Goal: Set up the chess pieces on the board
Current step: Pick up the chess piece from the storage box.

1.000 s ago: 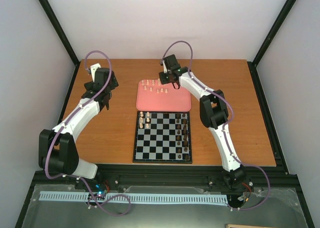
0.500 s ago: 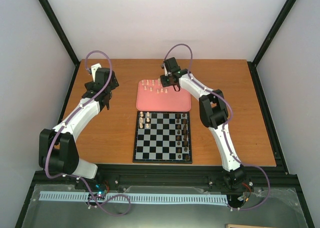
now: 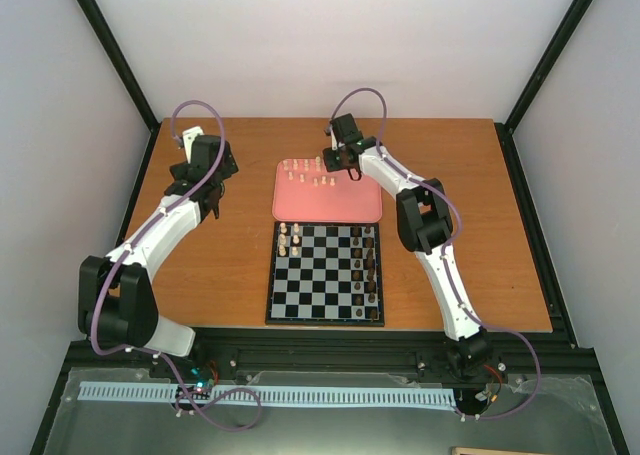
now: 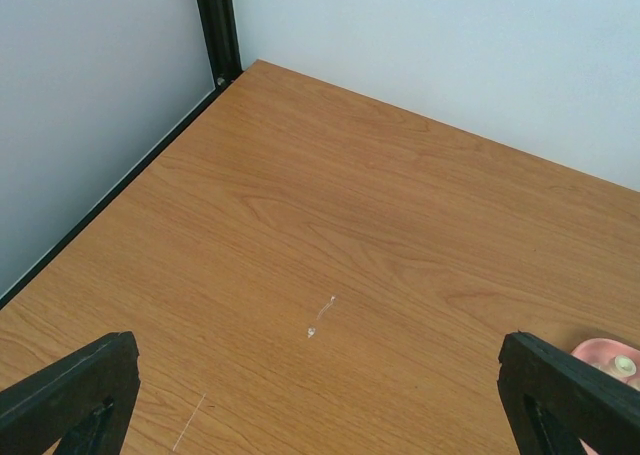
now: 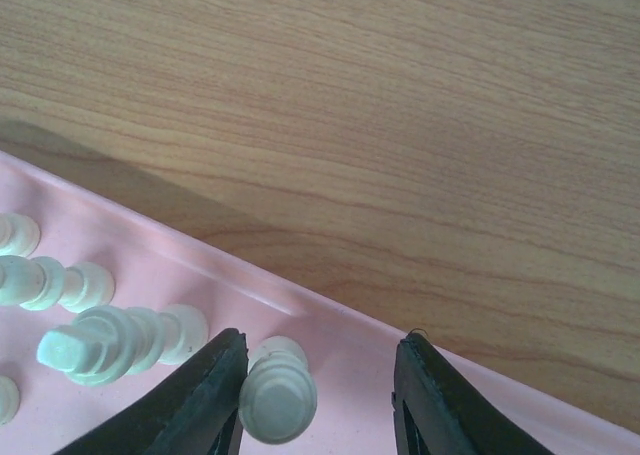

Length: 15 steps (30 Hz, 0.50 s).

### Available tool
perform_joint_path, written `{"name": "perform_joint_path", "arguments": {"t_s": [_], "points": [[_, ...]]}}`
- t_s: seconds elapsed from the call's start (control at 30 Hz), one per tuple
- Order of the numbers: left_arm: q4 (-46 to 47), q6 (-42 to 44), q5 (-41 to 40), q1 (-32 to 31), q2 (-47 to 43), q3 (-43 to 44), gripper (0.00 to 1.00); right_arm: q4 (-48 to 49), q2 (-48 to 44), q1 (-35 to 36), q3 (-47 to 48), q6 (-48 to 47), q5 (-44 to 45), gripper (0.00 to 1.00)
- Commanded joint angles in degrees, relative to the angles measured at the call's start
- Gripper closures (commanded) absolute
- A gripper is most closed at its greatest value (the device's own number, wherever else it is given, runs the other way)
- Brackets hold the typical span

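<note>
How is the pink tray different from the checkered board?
The plain pink rounded tray holds only cream chess pieces; the black-and-white checked square board also carries dark brown pieces. The tray lies farther from the arm bases than the board. Both lie flat on the wooden table.

the tiny cream chess pieces [image 3: 306, 171] are split: most stand in a loose cluster on the pink tray [image 3: 340, 207] just beyond the board [image 3: 320, 287], and a few stand upright at its far-left corner. the black-and-white checked board lies flat.

tray [image 3: 345, 207] behind board [image 3: 322, 287], chess pieces [image 3: 320, 181] in tray
</note>
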Motion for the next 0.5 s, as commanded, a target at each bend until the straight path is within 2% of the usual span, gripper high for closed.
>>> {"name": "perform_joint_path", "arguments": {"t_s": [0.0,0.33,0.47], "points": [[0.05,1.13,-1.13,-0.43,0.8,2.56,0.0,0.19,0.97,-0.38,2.21,-0.58,-1.37,0.6],[0.01,1.13,-1.15,-0.47,0.84,2.64,0.0,0.37,1.08,-0.38,3.07,-1.57,-2.39,0.84],[0.01,1.14,-1.22,-0.52,0.89,2.64,0.0,0.37,0.42,-0.38,2.87,-2.0,-3.08,0.9]]}}
